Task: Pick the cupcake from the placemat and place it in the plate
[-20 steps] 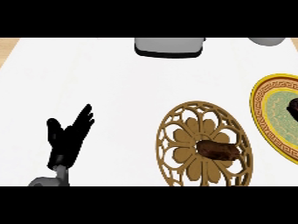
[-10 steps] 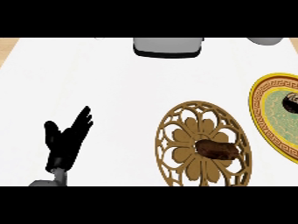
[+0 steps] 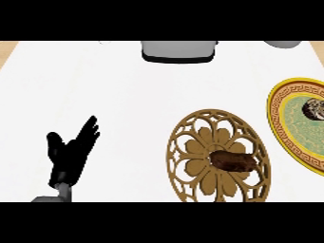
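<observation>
Sitting on the plate [image 3: 290, 137] at three o'clock, the cupcake [image 3: 319, 109] looks delivered. A brown treat [image 3: 233, 161] remains on the placemat [image 3: 192, 142]. The left robot hand [image 3: 70, 153] rests open at eight o'clock; the right one isn't visible.

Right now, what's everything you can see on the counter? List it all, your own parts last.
Placemat: one, tan openwork round, lower centre-right of the counter.
Brown item: one, dark brown, lying on the placemat, right of its middle.
Plate: one, yellow rim with a dark pattern, pale green centre, right edge, partly cut off.
Cupcake: one, dark with pale flecks, on the plate's upper part.
Grey object: one, grey with a dark base, top centre; cannot tell what it is.
Pale object: one, light grey, top right, mostly cut off.
Counter: one, white.
Left hand: one, black, open, fingers up, lower left.
Right hand: not in view.
</observation>
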